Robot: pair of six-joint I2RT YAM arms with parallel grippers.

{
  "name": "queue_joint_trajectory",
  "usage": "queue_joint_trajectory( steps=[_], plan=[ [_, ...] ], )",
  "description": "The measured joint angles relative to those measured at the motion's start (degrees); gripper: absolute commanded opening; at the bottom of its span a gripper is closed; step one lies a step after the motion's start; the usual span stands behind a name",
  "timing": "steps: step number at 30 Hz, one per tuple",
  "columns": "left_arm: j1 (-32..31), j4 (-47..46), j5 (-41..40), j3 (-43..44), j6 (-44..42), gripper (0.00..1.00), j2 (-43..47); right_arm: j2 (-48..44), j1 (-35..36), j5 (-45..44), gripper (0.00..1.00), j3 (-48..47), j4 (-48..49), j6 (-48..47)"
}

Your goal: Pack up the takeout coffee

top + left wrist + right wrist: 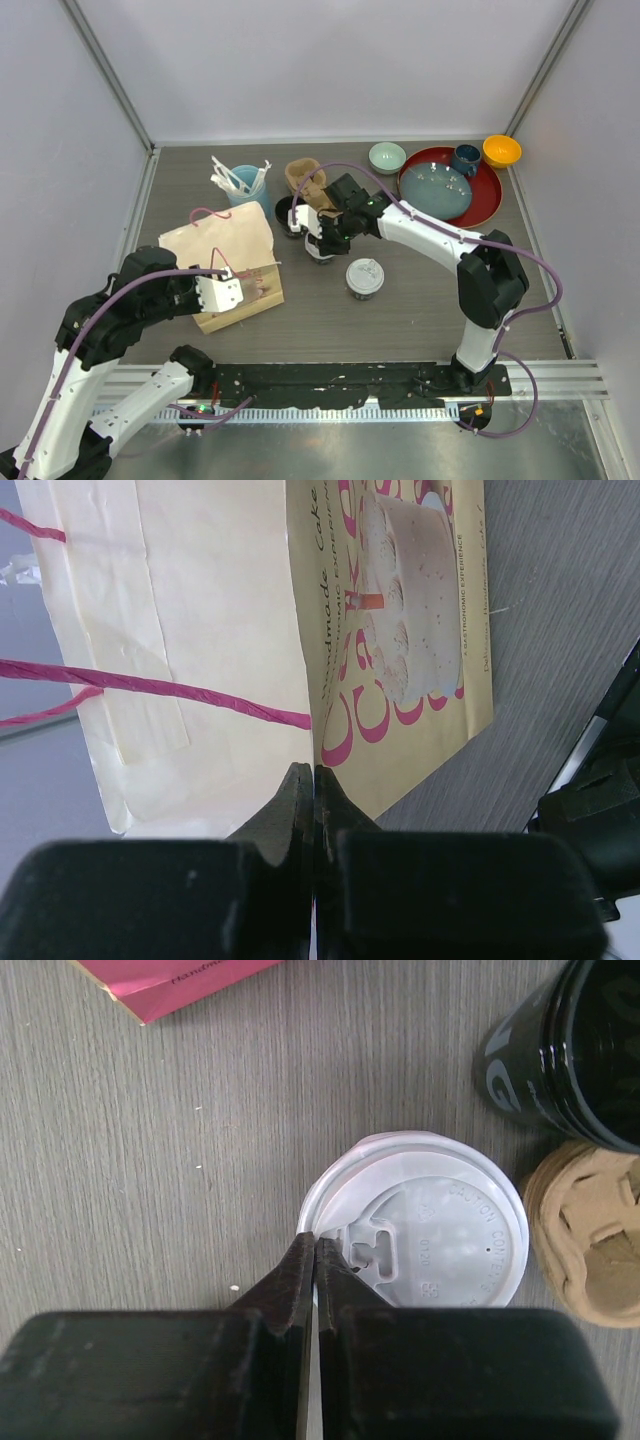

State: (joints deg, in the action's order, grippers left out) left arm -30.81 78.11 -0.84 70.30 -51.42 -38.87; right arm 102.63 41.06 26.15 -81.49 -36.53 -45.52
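One takeout coffee cup (320, 254), black with a white sip lid (440, 1230), stands mid-table. My right gripper (318, 238) is right above it, and in the right wrist view the gripper (316, 1245) is shut on the lid's near-left rim. The second lidded cup (364, 277) stands free to the right of it. A cream paper bag (215, 245) with pink handles lies on its side at the left. My left gripper (236, 288) is shut on the edge of the bag's mouth (313, 775); the bag's cake print (400, 630) shows in that view.
An open black cup (585, 1050) and a brown cardboard carrier (590, 1235) sit just behind the held cup. At the back are a light-blue cup of white utensils (245, 182), a green bowl (387, 157), a red tray (490, 205) with a blue plate and dark-blue mug (466, 158), and an orange bowl (501, 151).
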Motion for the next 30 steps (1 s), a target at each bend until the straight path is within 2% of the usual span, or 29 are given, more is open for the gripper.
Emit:
queue_joint_trajectory(
  steps=[7,15,30],
  plan=[
    [0.0,0.0,0.0,0.2,0.0,0.00,0.0,-2.1,-2.3,-1.7,0.01,0.4,-1.2,5.6],
    [0.0,0.0,0.0,0.8,0.0,0.00,-0.3,-7.5,-9.4,-2.5,0.01,4.8,-1.9,12.5],
    [0.0,0.0,0.9,1.6,-0.1,0.00,-0.8,-7.4,-20.2,-6.8,0.01,7.1,3.0,19.4]
  ],
)
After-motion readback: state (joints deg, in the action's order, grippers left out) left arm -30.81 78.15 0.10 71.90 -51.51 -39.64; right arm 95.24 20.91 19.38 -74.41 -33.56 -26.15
